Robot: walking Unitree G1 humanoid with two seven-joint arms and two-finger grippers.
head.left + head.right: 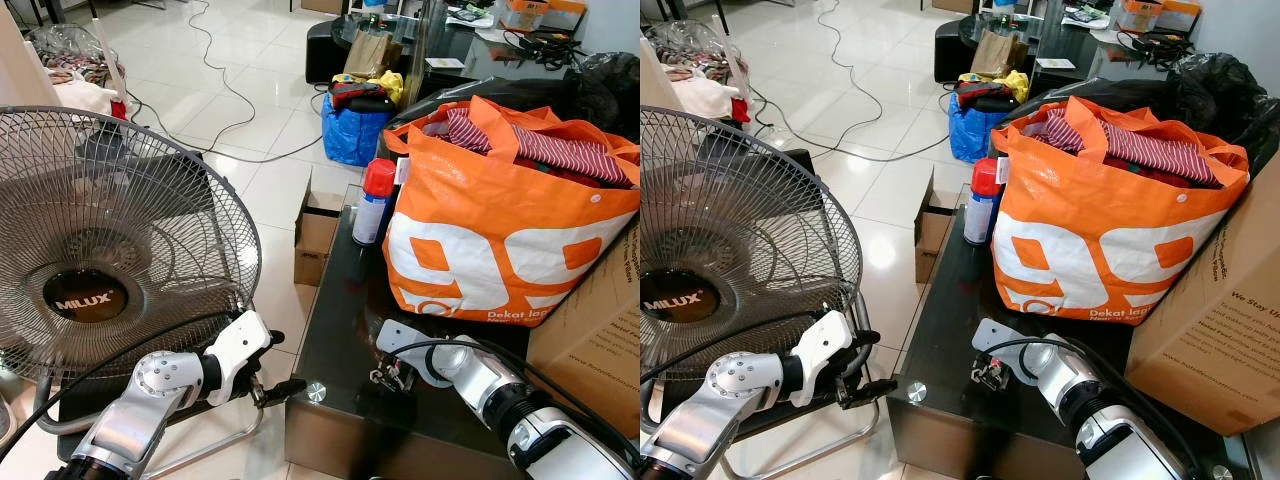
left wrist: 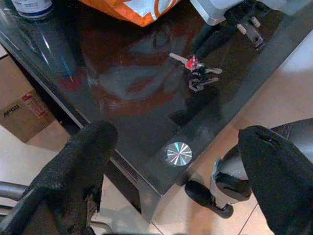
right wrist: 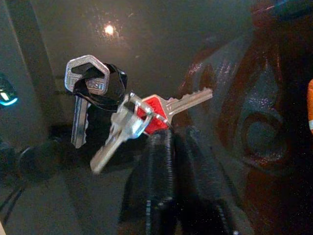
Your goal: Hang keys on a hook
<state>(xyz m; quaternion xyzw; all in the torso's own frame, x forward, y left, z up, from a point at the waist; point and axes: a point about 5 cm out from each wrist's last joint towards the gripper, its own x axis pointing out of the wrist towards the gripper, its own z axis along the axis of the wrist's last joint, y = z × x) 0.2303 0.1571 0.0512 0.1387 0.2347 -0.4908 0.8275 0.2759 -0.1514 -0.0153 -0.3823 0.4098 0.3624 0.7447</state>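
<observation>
The bunch of keys (image 3: 117, 110) lies on the dark glass desk (image 1: 345, 300), near its front edge: a red-headed key, a silver-headed one with a black band looped through it and plain silver ones on one ring. My right end effector (image 3: 171, 147) is down at the bunch, its two black fingers drawn close together with the tips at the red key's head; whether they truly pinch the key or only touch it I cannot tell. In the left wrist view the keys (image 2: 198, 73) rest flat on the glass with my right end effector (image 2: 247, 29) just beside them.

My left end effector (image 2: 176, 147) hangs released off the desk's front corner, fingers spread wide, over the tiled floor (image 1: 260, 110), near the round metal stud (image 1: 316, 391) in the glass.

Farther back on the desk stands an orange shopping bag (image 1: 500, 230) stuffed with clothes, and just beside it a spray can with a red cap (image 1: 374, 200). A cardboard box (image 1: 600, 320) touches the bag's right side. A MILUX fan (image 1: 100, 250) stands on the floor to my left.
</observation>
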